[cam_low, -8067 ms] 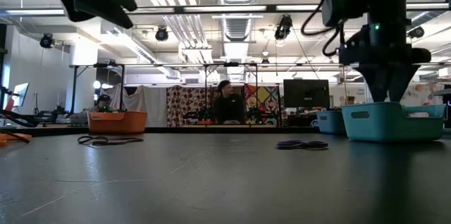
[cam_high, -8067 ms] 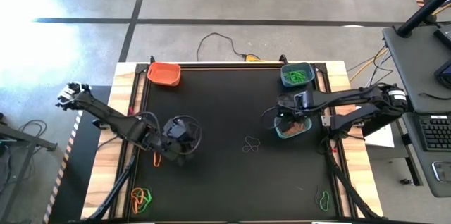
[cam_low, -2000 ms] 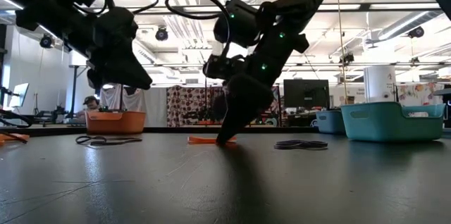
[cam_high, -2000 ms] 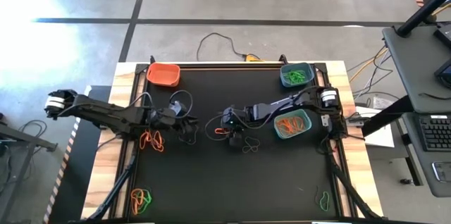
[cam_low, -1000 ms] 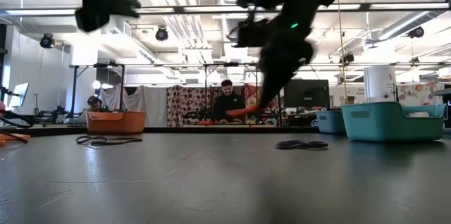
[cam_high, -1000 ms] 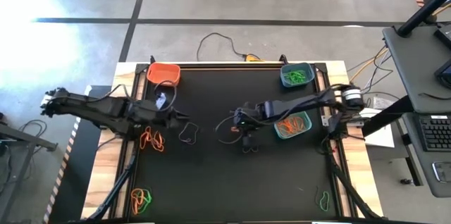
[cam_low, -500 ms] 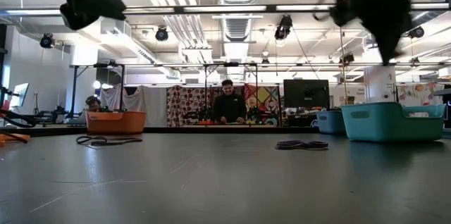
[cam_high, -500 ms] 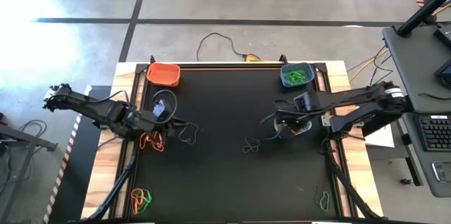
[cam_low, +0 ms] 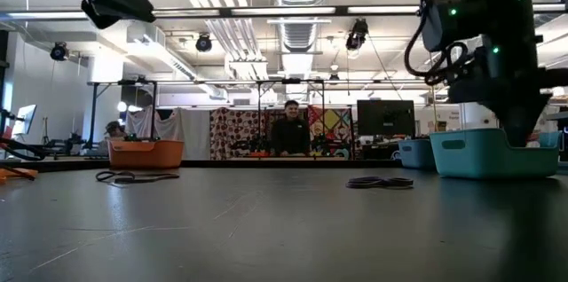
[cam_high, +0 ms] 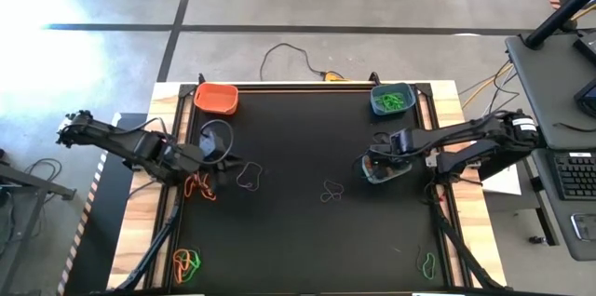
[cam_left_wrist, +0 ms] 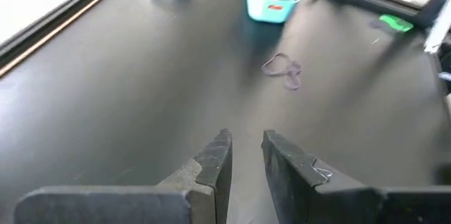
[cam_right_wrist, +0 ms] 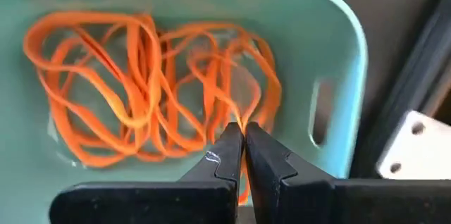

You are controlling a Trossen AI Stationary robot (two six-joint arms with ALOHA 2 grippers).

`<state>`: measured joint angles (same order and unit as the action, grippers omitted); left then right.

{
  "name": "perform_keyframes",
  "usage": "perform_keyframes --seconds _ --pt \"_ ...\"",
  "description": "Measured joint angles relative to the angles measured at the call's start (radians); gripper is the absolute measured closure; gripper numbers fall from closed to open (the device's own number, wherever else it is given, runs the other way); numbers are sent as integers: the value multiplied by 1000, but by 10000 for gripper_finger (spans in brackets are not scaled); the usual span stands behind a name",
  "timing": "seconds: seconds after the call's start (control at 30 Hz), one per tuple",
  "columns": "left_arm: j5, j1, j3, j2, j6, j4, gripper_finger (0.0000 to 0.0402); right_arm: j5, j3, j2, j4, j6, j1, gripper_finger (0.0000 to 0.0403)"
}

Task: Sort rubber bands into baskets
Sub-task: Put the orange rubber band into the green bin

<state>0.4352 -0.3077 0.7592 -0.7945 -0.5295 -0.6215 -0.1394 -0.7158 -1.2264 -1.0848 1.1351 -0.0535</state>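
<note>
Table [cam_high: 307, 231]: black mat with three baskets and scattered bands; the layout of the baskets is as it was a second ago.
Right arm: a second ago it hung over the mat's middle carrying an orange band; now it is swung out over the teal basket [cam_high: 387, 168] on the right side.
Left arm: still at the mat's left edge, hovering high above the loose orange bands [cam_high: 199, 185].
Right gripper [cam_right_wrist: 240, 155]: fingers pressed together just above the orange pile [cam_right_wrist: 148, 86] in the teal basket, an orange strand pinched at the tips; release not yet made.
Left gripper [cam_left_wrist: 244, 155]: narrow gap, nothing between the fingers.
Blue basket [cam_high: 391, 99]: far right corner, green bands inside.
Dark bands [cam_high: 331, 190]: loops lying mid-mat, another dark loop [cam_high: 247, 176] near the left arm, untouched.
Strays: orange and green tangle [cam_high: 187, 261] at the near left corner, green band [cam_high: 427, 262] near right.
Meaning: one more orange band looks about delivered; I judge opening the fingers is what remains of this trip.
</note>
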Motion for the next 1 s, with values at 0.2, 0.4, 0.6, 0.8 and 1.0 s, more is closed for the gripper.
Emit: perform_keyframes --seconds 0.2,0.4,0.6,0.8,1.0 --pt "11 0 0 16 -36 -66 332 -39 35 -1 71 16 -24 392" --pt "11 0 0 15 -75 -82 330 -7 56 -8 68 60 -31 356" --pt "11 2 -1 16 -198 -209 311 15 14 -6 5 24 -28 282" --pt "18 1 -8 13 -318 -324 273 8 -122 -5 -110 -88 -28 236" --pt "20 1 -46 11 -374 -322 223 -1 -254 -5 -172 -141 -21 217"
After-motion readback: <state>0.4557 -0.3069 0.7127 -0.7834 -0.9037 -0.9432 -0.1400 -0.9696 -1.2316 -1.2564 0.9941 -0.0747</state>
